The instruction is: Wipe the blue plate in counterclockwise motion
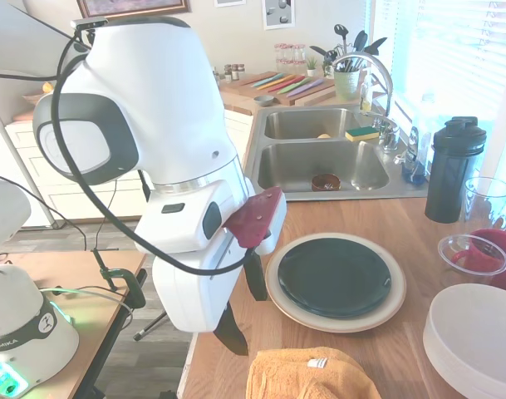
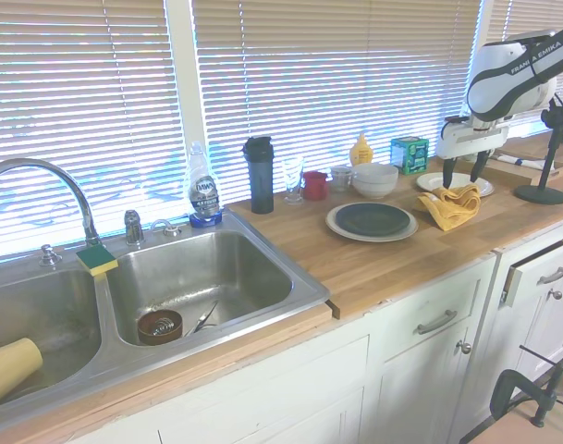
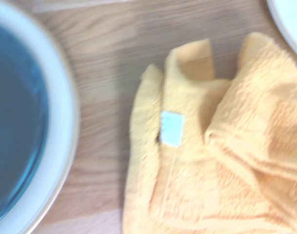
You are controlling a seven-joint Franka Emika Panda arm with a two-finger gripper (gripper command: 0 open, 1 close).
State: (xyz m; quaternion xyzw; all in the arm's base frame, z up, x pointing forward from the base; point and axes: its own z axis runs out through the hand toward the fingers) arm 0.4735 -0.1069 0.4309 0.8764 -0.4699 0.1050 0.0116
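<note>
Above the worktop's front edge: gripper (image 1: 243,309), fingers spread, holding nothing, poised over the cloth, apparently to pick it up.
Orange towel (image 1: 311,376): crumpled at the front edge, white tag up, just beside the plates.
Blue plate (image 1: 334,277): flat, face up, centred on beige plate (image 1: 391,307); round, no long axis.
White bowl (image 2: 375,179): behind, toward the window.
</note>
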